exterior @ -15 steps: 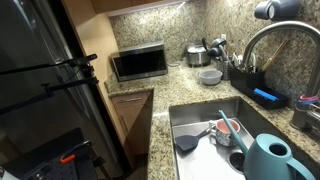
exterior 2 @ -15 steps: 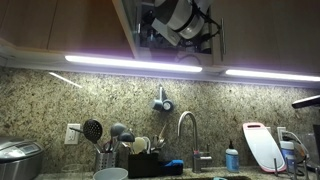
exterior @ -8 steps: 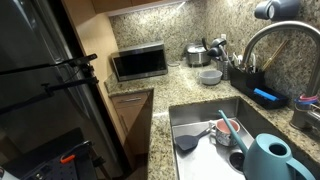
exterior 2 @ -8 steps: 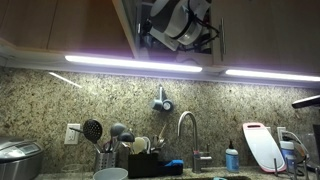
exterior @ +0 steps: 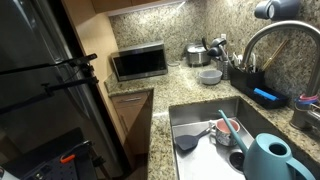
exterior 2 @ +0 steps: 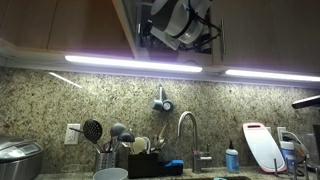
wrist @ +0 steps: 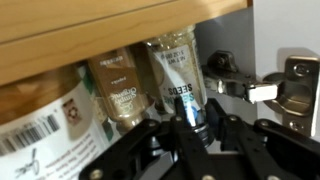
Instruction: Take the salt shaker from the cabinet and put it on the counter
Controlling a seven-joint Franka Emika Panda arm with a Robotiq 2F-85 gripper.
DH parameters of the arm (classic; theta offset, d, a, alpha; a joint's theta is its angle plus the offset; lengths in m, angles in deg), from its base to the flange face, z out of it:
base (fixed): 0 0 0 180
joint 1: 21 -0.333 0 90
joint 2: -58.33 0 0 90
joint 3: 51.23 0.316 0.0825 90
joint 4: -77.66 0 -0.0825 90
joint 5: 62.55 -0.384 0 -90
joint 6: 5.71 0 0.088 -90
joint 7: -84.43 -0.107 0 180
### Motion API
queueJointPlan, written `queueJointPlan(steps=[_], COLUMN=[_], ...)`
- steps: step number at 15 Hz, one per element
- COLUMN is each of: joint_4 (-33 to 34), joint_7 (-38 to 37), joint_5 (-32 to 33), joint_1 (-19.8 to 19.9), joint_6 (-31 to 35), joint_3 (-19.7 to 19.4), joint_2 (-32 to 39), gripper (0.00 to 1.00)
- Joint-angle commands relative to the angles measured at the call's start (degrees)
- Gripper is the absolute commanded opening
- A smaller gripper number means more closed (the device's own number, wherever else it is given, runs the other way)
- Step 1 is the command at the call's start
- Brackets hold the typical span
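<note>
Granite counter (exterior: 178, 92) lay well below the cabinet (wrist: 90, 25), where the gripper (wrist: 197, 118) sat just before a clear, pale-labelled jar, probably the salt shaker (wrist: 175, 68), upright on the shelf beside a brown spice jar (wrist: 118, 92). Whether the jaws were apart or clamped could not be told. A good grasp likely meant centring on that jar alone, then drawing straight out past the hinge (wrist: 285, 88).

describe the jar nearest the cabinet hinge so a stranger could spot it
In the wrist view, find the wooden board across the top. Under it, the jar is the rightmost container, beside the metal hinge. Its label is pale with dark print; the neighbouring jar wears a brown one.
</note>
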Motion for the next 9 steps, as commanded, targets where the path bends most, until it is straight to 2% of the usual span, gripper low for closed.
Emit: queueJointPlan(steps=[1,6,9], joint_4=[-0.41,0.23,0.83], joint_7=[-0.5,-1.01,-1.46], joint_5=[-0.44,-0.8,-1.72], joint_1=[-2.09,-2.37,-2.59], joint_6=[0.0,0.0,0.0], joint_3=[-1.37,-1.78,-2.6], joint_2=[-0.16,0.35,0.91], gripper=[0.62,0.98,1.0])
